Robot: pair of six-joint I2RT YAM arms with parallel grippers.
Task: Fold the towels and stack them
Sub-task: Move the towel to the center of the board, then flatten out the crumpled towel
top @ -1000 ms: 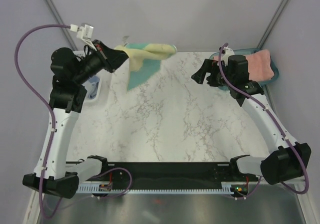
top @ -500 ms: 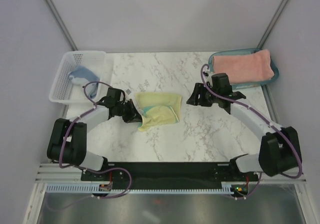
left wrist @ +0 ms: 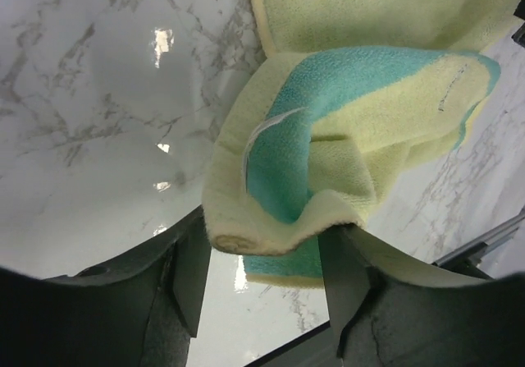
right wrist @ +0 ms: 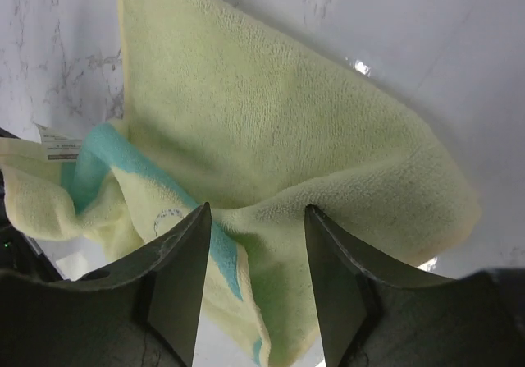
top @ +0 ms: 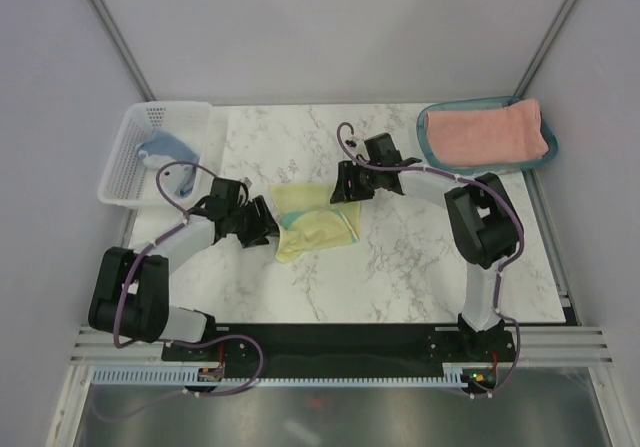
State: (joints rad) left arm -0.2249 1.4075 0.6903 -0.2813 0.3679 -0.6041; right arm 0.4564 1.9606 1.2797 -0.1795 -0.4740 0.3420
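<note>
The pale-yellow towel (top: 320, 222) with its teal patch (left wrist: 283, 162) lies rumpled and partly folded on the marble table. My left gripper (top: 268, 227) is at its left edge, open. A rolled hem of the towel (left wrist: 271, 227) sags between the parted fingers (left wrist: 193, 277). My right gripper (top: 345, 189) is down on the towel's far right part. It is open, its fingertips (right wrist: 190, 244) straddling a raised ridge of cloth (right wrist: 271, 121). The salmon-pink towel (top: 487, 132) lies folded in the teal tray. The grey-blue towel (top: 165, 150) lies in the white basket.
The white basket (top: 125, 162) stands at the back left and the teal tray (top: 428, 139) at the back right. Purple cables loop over both arms. The marble table (top: 400, 267) ends at a black rail in front.
My left arm brought the yellow towel down from high at the back onto the table, then opened its jaws. My right arm swung left onto the towel and its jaws narrowed.
</note>
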